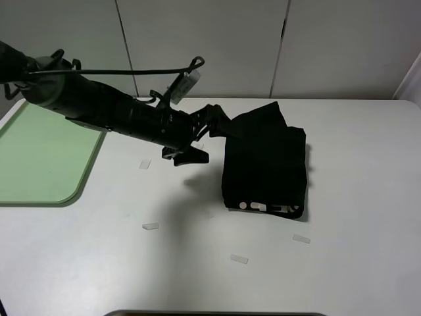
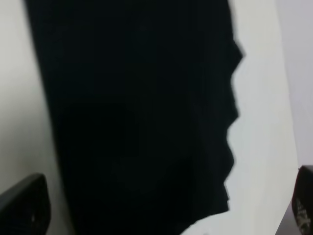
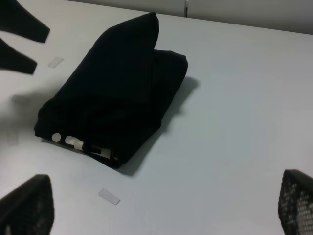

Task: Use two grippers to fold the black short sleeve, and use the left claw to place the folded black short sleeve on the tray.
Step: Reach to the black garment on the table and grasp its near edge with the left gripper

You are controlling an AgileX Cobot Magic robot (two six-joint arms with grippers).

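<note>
Black short sleeve (image 1: 264, 164) folded, left gripper (image 1: 209, 135) open

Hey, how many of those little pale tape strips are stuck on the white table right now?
4 visible: one below the left arm, one nearer the front, one front centre, one just off the black short sleeve's front right corner. The shirt or arm may hide others.

White table (image 1: 368, 197); small pale tape strips (image 1: 150, 226) scattered; grey wall panels (image 1: 204, 39) behind.
</note>
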